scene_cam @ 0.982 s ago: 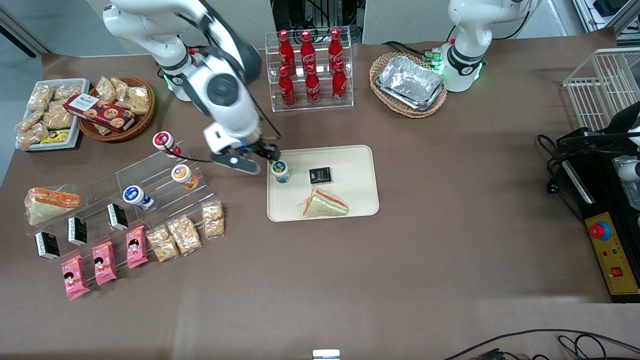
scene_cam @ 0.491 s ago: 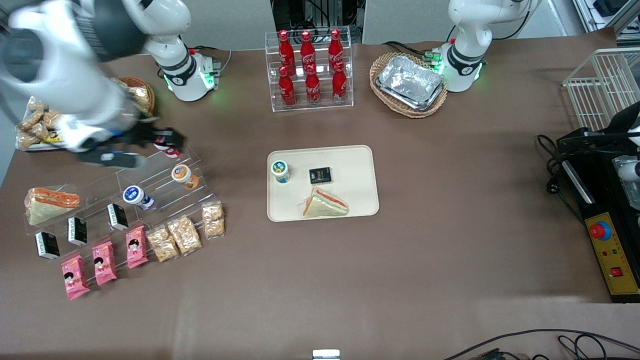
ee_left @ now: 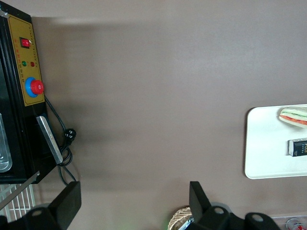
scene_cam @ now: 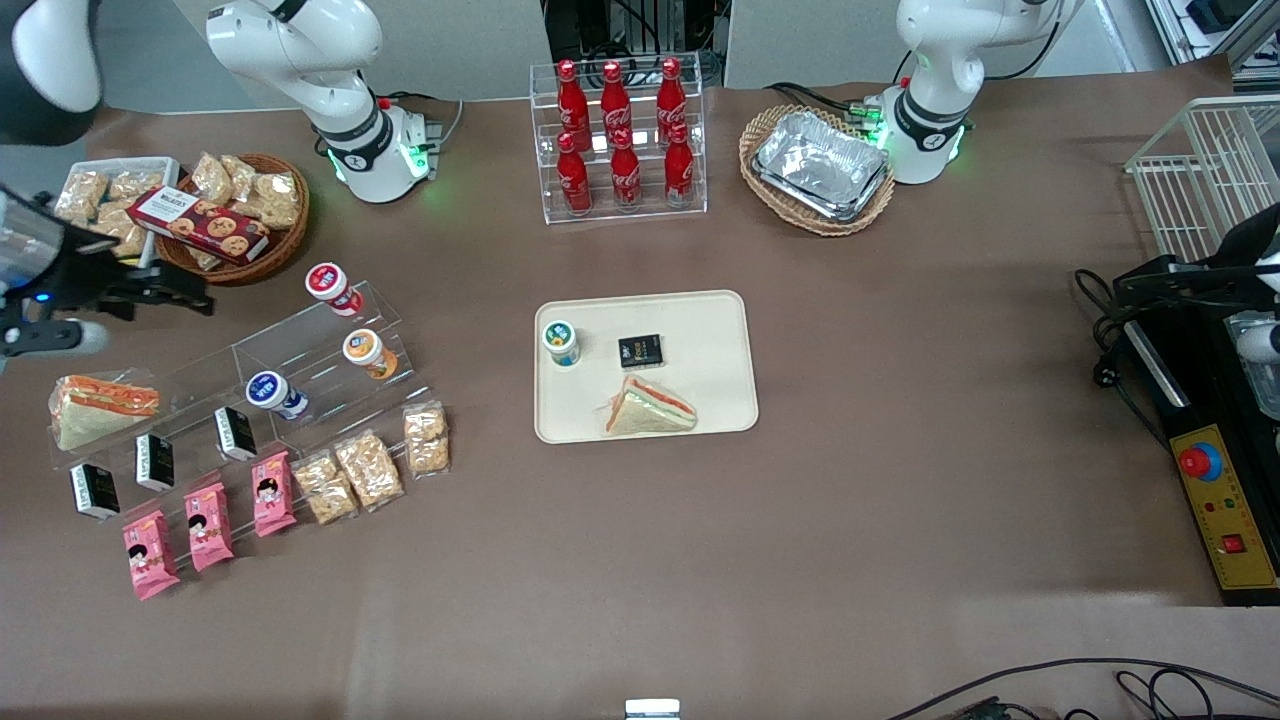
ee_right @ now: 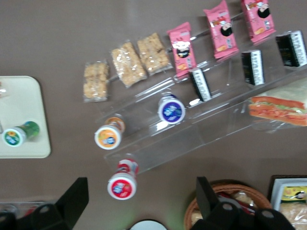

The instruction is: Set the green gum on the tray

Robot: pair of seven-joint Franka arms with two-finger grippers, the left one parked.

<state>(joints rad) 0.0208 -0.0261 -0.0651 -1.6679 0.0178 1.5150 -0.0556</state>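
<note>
Green gum [scene_cam: 561,342] stands upright on the tray [scene_cam: 710,340], near the corner twd the working arm's end, w/ a black packet [scene_cam: 640,351] beside it and a sandwich [scene_cam: 648,408] nearer the front camera. Gripper [scene_cam: 150,292] hangs well apart from it over the table by the snack basket [scene_cam: 285,245], fingers [ee_right: 76,194] spread apart, nothing btwn them.

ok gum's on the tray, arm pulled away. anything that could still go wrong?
The green gum stands upright close to the tray rim at the working arm's end; a knock could tip it off. The gripper hangs open, above the table beside the cookie basket and acrylic rack; a low return could clip the red-lidded bottle.
</note>
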